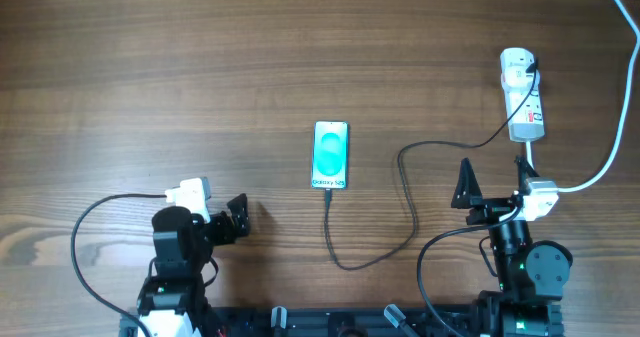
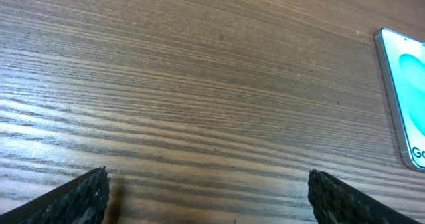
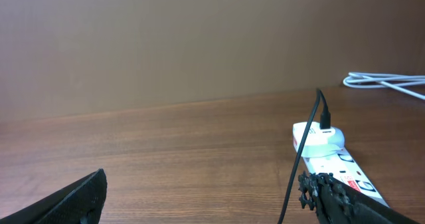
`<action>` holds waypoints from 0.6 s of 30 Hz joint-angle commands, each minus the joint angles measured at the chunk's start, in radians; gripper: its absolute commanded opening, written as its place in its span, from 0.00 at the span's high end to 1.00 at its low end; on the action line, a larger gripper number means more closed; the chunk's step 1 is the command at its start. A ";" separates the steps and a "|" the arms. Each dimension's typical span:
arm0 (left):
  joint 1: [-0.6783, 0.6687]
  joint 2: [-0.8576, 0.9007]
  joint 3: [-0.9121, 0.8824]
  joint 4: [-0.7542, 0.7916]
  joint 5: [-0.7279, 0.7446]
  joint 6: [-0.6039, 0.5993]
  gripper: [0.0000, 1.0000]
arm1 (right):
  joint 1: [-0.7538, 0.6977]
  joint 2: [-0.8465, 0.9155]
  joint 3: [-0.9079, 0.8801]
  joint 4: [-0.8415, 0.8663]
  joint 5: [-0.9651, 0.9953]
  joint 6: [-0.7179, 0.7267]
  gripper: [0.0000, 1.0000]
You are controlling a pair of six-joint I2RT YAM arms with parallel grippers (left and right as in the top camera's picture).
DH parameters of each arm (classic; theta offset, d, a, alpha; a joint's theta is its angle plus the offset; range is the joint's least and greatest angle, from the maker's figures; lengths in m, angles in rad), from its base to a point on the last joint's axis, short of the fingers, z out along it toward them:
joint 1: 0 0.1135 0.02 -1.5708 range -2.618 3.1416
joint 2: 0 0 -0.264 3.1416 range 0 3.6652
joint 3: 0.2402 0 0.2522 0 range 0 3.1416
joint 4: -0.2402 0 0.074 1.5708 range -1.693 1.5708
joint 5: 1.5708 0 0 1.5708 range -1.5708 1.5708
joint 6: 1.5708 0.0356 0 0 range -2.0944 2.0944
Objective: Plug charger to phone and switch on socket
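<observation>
Table (image 1: pixel 200 57) = brown wood, clear grain, smooth w/ soft sheen; phone (image 2: pixel 404 84) ahead-right of left claw (image 2: pixel 209 201) = glossy glass-like screen, smooth white edge; socket (image 3: pixel 345 167) just ahead of right claw (image 3: pixel 212 204) = shiny white plastic; charger (image 3: pixel 324 119) cable = matt black; finger pads (image 2: pixel 80 199) = black, rough, ribbed.

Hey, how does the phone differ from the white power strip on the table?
The phone is a flat slab with a teal screen; the power strip is white and longer. The phone lies mid-table; the power strip lies at the far right. The power strip carries a plugged-in white adapter feeding the black charger cable; the cable's other end reaches the phone's near edge. Both lie flat, lengthwise away from the robot.
</observation>
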 commanded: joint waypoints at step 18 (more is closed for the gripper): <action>0.006 -0.344 -0.008 -0.006 0.012 -0.003 0.00 | 0.002 -0.014 -0.001 0.003 -0.013 0.013 0.00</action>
